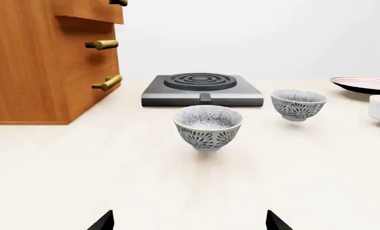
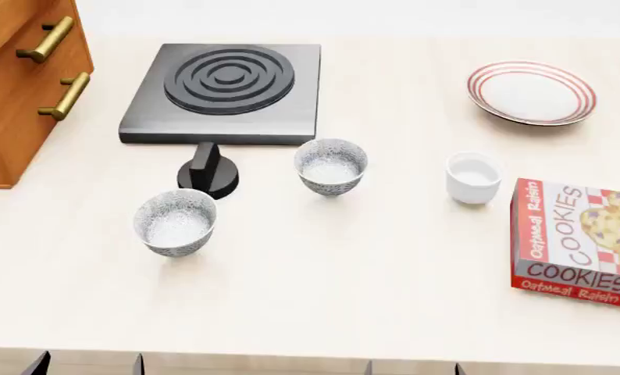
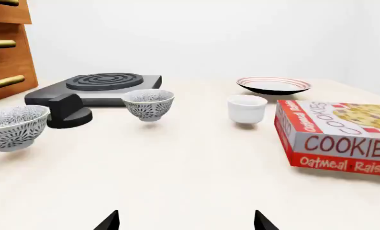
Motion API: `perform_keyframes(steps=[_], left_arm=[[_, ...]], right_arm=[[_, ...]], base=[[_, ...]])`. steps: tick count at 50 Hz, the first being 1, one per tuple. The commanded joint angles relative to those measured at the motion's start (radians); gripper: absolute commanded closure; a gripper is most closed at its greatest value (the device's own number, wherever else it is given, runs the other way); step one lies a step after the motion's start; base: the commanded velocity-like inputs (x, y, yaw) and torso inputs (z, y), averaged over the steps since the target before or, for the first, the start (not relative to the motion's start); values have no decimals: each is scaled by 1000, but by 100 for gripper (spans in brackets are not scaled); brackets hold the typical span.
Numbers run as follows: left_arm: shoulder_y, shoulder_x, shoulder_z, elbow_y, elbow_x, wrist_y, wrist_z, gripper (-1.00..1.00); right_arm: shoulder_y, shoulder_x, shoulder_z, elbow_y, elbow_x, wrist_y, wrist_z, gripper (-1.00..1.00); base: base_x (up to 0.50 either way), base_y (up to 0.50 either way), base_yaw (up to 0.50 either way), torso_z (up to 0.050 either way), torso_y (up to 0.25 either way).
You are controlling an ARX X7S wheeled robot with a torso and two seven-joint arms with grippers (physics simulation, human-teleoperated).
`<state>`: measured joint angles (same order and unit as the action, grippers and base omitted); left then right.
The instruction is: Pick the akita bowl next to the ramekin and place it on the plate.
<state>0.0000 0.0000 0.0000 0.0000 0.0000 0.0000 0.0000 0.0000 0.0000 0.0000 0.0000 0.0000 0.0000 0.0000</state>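
1. Nothing is done yet: the akita bowl (image 2: 331, 166) stands on the surface (image 2: 341, 266), left of the ramekin (image 2: 472, 177).
2. The plate (image 2: 531, 92), far right, is bare.
3. Both sets of jaws stand apart, empty, well short of the bowl; grasp, lift and placement remain.

cookie box (image 2: 581, 238): cut by head view's right edge | drawers (image 2: 23, 78): cut at left edge | both end effectors: only fingertips (image 1: 104, 221) show, jaws apart

Glossy white ramekin (image 2: 472, 177), wooden cabinet (image 2: 19, 86)
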Motion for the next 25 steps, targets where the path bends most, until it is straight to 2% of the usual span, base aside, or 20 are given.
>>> perform_keyframes(steps=[1, 15, 25], left_arm=[[9, -17, 20, 19, -23, -3, -8, -100], [3, -53, 58, 21, -73, -20, -43, -100], [15, -70, 60, 51, -85, 50, -70, -100]], right_arm=[[-1, 14, -19, 4, 16, -1, 23, -100], [3, 53, -63, 4, 57, -5, 64, -100], [-7, 72, -82, -46, 80, 10, 74, -100]], base=[[0, 0, 0, 0, 0], [0, 0, 0, 0, 0], [0, 0, 0, 0, 0]])
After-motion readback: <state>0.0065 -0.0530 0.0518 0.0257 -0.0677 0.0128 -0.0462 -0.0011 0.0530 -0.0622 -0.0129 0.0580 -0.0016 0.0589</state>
